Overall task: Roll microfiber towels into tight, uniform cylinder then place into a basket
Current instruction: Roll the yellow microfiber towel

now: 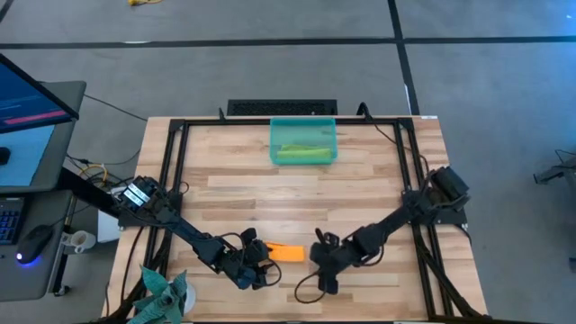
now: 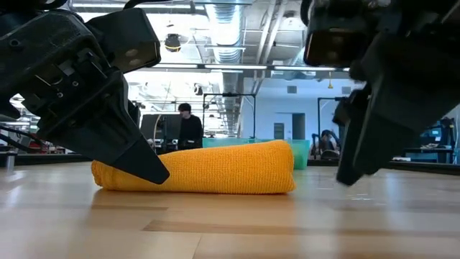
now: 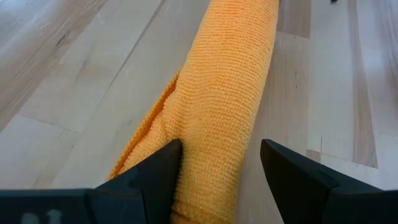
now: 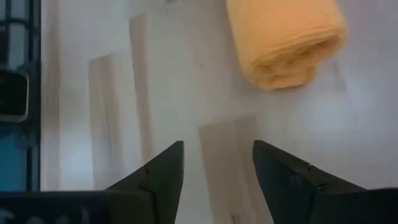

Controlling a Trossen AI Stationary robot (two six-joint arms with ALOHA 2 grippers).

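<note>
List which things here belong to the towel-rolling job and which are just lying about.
Job:
- rolled bright orange microfiber towel, lying between the left hand and right hand
- rolled lime green microfiber towel
- translucent teal-green plastic basket, holding the green towel

Lying about:
- dark teal spiky plant-like thing
- black keyboard

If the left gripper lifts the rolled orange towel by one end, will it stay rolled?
Probably not fully. The rolled orange microfiber towel looks soft, so its free end would likely sag. A loose edge shows beside the left gripper, whose open fingers straddle one end, so it may unroll. It looks light.
</note>
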